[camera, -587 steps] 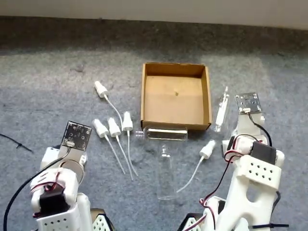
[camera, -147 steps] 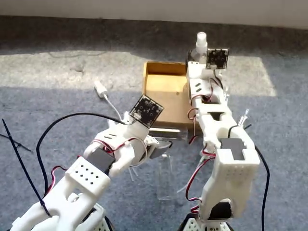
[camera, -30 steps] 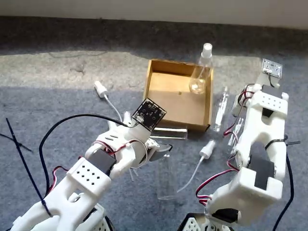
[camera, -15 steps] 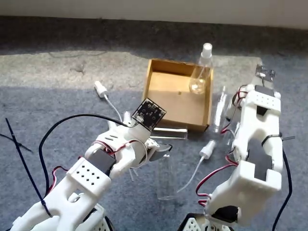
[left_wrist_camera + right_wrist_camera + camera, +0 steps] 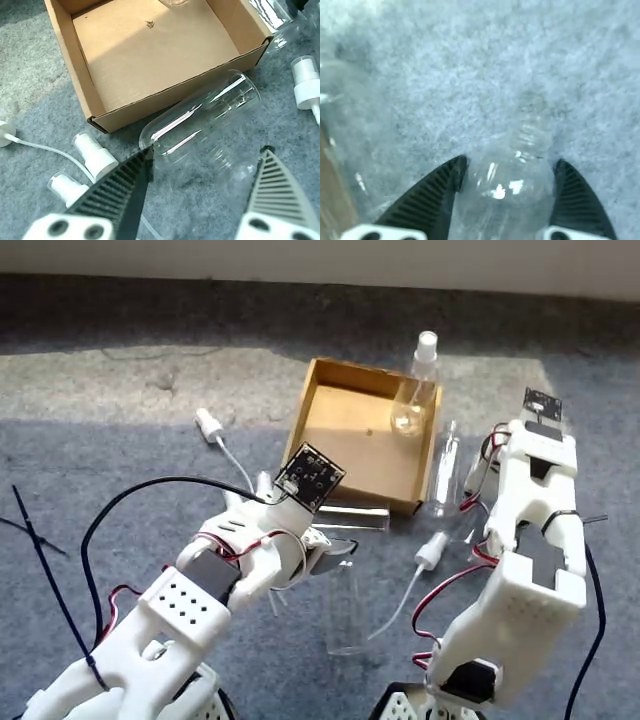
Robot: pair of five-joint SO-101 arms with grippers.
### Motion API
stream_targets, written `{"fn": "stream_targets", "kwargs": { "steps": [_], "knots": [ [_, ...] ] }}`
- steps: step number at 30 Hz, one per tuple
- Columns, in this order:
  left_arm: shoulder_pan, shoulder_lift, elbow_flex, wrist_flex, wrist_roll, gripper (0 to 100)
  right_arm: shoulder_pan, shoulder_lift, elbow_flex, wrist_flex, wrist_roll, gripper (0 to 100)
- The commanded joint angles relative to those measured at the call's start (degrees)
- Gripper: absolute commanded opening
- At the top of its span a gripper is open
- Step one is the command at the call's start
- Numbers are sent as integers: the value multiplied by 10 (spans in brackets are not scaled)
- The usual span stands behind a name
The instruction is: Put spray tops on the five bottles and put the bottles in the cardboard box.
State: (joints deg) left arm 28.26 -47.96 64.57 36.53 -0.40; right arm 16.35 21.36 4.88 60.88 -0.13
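While sunlight is crossing the grey carpet (image 5: 120, 500), the left gripper (image 5: 206, 150) is hanging wide open astride a lying bottle (image 5: 205, 120) at the front wall of the cardboard box (image 5: 350, 445); the right gripper (image 5: 510, 161) is closing around an uncapped bottle (image 5: 512, 195) beside the box, bare carpet lying beyond.

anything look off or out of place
Nothing spilled or broken. The box sits slightly turned. Three uncapped bottles lie on their sides: the front bottle along the box's front wall, the side bottle by its right wall, the near bottle farther out front. The capped bottle stands in the box's far right corner.
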Motion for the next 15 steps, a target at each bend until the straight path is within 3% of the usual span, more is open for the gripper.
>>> {"fn": "stream_targets", "kwargs": {
  "steps": [1,6,11,15],
  "knots": [
    [7,-1,-3,-6,-4,298,31,-4,-50,-7,70,142],
    [7,-1,-3,-6,-4,298,44,-4,-55,-8,149,5],
    [7,-1,-3,-6,-3,298,36,-3,-55,-6,335,5],
    [7,-1,-3,-6,-3,298,36,-3,-55,-6,362,5]
  ]
}}
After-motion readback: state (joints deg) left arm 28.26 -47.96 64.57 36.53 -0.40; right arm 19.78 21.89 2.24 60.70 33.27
